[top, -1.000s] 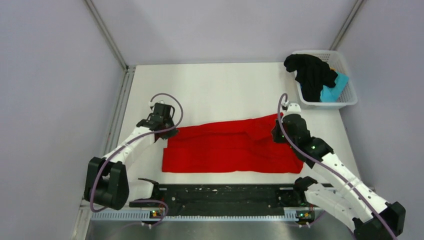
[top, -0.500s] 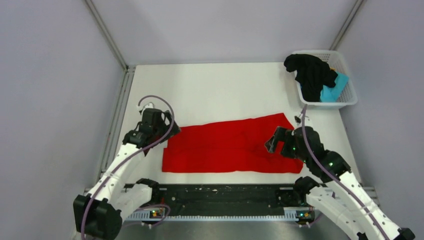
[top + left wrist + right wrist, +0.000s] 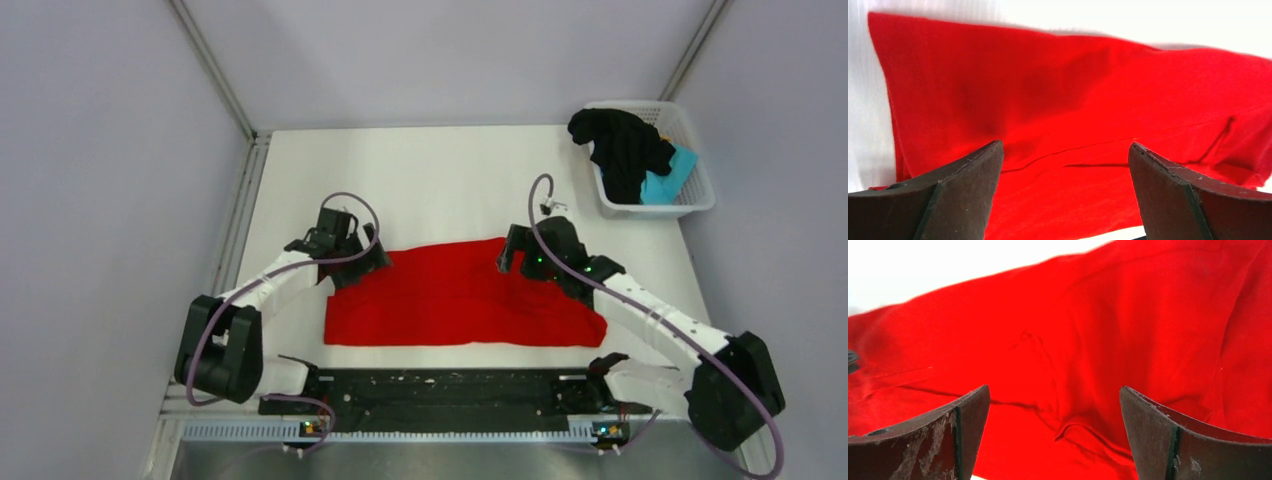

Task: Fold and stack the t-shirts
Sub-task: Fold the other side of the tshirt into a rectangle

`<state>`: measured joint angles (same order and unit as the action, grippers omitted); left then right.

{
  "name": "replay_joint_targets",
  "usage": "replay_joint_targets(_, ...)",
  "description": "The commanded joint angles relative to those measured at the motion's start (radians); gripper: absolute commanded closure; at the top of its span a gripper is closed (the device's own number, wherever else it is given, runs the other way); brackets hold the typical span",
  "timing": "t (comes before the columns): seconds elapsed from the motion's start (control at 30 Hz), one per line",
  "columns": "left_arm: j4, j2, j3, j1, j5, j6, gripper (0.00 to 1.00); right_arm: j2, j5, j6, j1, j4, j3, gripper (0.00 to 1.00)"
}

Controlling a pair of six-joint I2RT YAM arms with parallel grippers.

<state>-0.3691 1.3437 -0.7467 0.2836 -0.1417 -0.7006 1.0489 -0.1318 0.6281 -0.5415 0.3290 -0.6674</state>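
Since the red t-shirt lies as a long folded band on the table, we judge the left gripper and right gripper, both with jaws apart and empty, are poised along its far edge to pinch it for the next fold. The black t-shirt and teal t-shirt sit heaped in the basket, their shapes unreadable. The right wrist view crops the red cloth's ends.

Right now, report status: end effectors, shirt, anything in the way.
Left end effector open, right end effector open, both empty. Red shirt flat on table. Black shirt in basket, clear of arms.
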Motion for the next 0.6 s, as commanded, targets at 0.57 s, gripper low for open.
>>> replay_joint_targets(0.57,0.070,0.008,0.064,0.001,0.058,-0.007,0.01,-0.543,0.189,0.127,-0.048,0.279,0.177,0.01)
